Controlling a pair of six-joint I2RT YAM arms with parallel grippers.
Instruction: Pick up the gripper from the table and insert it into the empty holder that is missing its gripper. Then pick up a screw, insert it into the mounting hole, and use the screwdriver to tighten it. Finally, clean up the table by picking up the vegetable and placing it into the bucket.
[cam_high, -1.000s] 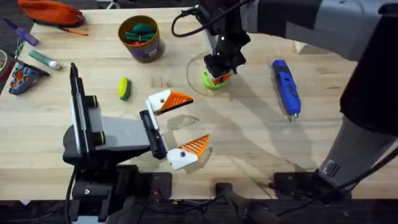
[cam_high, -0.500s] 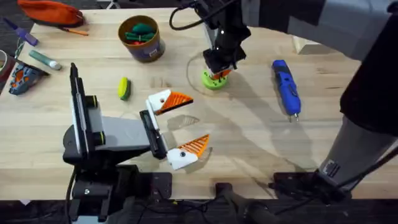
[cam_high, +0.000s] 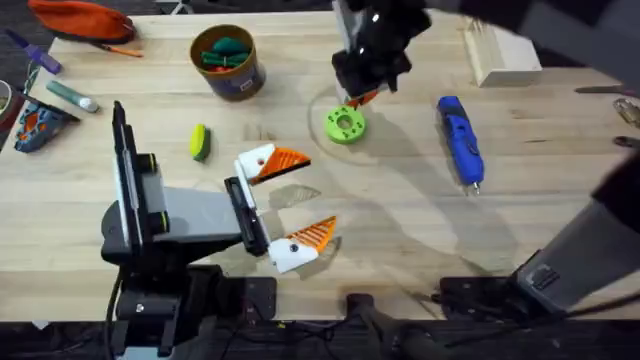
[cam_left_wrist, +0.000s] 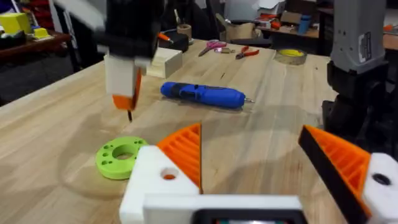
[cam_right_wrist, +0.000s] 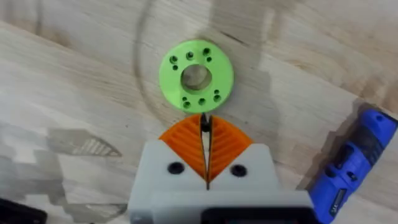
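Note:
My right gripper (cam_high: 362, 98) (cam_right_wrist: 204, 119) hangs above the green disc (cam_high: 345, 125) (cam_right_wrist: 196, 74), shut on a thin dark screw (cam_left_wrist: 129, 115). My left gripper (cam_high: 318, 195) is held open above the table. Its far white holder (cam_high: 258, 160) (cam_left_wrist: 155, 180) carries the orange gripper (cam_high: 288, 159) (cam_left_wrist: 186, 152), and orange shows through its mounting hole (cam_left_wrist: 169, 176). The blue screwdriver (cam_high: 460, 138) (cam_left_wrist: 202, 95) lies to the right of the disc. The yellow-green vegetable (cam_high: 200, 141) lies on the table below the tan bucket (cam_high: 240, 82).
The bucket holds green and orange toy pieces. A pale wooden rack (cam_high: 500, 55) stands at the back right. An orange pouch (cam_high: 85, 18) and markers (cam_high: 70, 95) lie at the back left.
My right gripper has lifted off the green disc and moved slightly toward the back, so the whole disc shows. The left arm has stayed still.

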